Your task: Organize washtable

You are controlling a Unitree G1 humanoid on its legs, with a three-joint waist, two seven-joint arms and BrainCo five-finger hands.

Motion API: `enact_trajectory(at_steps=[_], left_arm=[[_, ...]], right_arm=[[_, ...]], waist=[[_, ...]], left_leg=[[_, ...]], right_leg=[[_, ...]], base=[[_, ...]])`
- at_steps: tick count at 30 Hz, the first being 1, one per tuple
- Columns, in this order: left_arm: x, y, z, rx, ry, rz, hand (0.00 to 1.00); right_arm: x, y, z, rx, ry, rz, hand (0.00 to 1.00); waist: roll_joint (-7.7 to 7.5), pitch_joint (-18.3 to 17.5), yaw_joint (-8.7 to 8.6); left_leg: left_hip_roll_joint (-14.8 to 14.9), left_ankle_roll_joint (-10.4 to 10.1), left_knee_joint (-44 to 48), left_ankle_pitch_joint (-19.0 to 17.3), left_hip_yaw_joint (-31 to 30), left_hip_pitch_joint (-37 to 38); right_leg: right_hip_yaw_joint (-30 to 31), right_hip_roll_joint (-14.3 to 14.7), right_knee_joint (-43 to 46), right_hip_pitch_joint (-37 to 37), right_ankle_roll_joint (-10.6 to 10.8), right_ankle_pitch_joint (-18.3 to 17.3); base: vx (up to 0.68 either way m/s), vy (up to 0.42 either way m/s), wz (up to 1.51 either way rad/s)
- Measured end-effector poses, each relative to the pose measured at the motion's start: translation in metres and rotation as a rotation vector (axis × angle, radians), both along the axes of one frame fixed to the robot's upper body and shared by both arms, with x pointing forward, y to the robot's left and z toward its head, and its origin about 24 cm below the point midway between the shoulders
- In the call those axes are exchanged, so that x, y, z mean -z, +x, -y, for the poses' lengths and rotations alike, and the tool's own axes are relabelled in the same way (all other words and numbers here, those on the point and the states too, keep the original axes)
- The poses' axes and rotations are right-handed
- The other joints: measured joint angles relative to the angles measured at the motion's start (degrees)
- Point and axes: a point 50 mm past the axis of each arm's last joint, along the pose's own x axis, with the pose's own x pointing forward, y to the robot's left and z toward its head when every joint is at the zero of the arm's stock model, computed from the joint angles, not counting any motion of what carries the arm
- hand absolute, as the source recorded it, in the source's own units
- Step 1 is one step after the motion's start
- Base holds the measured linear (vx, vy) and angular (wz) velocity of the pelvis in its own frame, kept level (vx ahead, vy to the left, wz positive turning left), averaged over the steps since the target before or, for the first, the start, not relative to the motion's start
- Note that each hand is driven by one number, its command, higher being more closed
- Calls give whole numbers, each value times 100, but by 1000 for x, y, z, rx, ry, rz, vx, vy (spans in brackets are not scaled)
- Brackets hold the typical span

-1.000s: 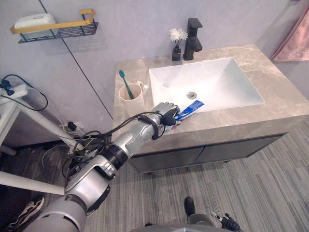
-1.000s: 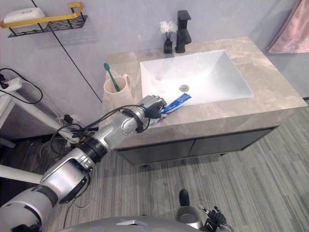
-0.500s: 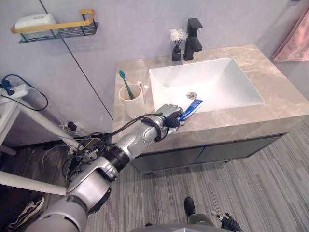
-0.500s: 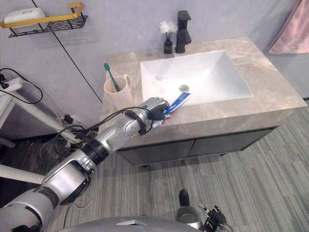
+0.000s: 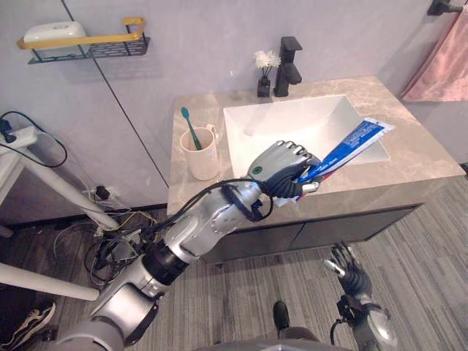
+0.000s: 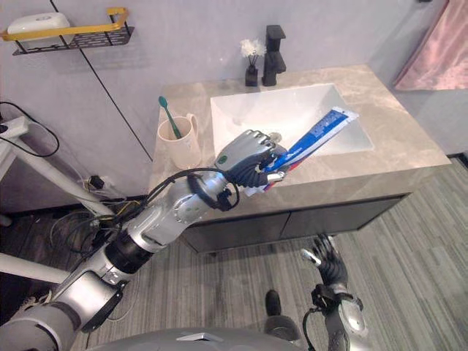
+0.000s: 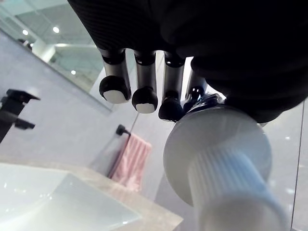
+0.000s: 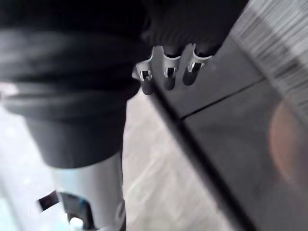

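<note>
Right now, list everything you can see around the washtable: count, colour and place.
Counter: one, grey-brown marble, over dark cabinet doors.
Sink: one, white, set in the counter.
Tap: one, black, behind the sink.
Vase: one, black with white flowers, beside the tap.
Cup: one, cream, on the counter left of the sink.
Toothbrush: one, teal, standing in the cup.
Shelf: one, black with a yellow rail, on the wall, holding a white item.
Towel: one, pink, hanging at the right.
Toothpaste: one, blue and white, held above the counter's front edge.
Left hand: curled round the toothpaste.
Right hand: fingers spread, raised in front of the cabinet.
</note>
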Motion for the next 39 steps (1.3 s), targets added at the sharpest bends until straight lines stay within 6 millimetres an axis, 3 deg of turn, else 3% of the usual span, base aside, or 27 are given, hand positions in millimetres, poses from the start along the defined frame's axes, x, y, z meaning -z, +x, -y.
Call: enact_trajectory(at_steps=[2, 6, 9, 20, 31, 39], left_arm=[[-6, -4, -13, -18, -3, 40, 100], [-13, -9, -29, -36, 12, 95, 100], [-8, -13, -46, -82, 18, 90, 100], [-1, -9, -88, -269, 20, 96, 100], [7, -23, -86, -241, 1, 68, 100], [15, -33, -67, -141, -2, 38, 100]], right_arm=[[-23, 9, -21, -113, 74, 127, 0], [-50, 13, -43, -272, 193, 255, 0], [-71, 18, -45, -347, 209, 349, 0], [-111, 39, -50, -412, 333, 516, 0], [-124, 52, -58, -413, 369, 563, 0], [-121, 63, -68, -421, 417, 539, 0]], waist=[[-11, -10, 43], [-14, -30, 246], [-13, -103, 266], [-74, -364, 420], [-44, -399, 441], [-74, -470, 465]], left_leg=[[2, 12, 154, -48, 3, -74], [15, 0, 248, -92, 0, -165], [26, -15, 261, -81, -50, -192], [23, -25, 436, -76, -172, -246], [32, -31, 428, -94, -192, -258], [26, -32, 502, -91, -319, -270]], right_leg=[[3, -4, -28, -2, 10, 29], [-11, -2, -31, 2, 36, 3], [-52, 1, -29, 9, 30, -1], [-153, -5, -5, 54, -49, 76], [-175, 4, -29, 86, -54, 24], [-324, -19, -19, 125, -72, 40]], base=[[-97, 3, -2], [-93, -6, 1], [-34, -17, 8], [7, -3, 5], [-15, 2, 0], [18, -3, 9]])
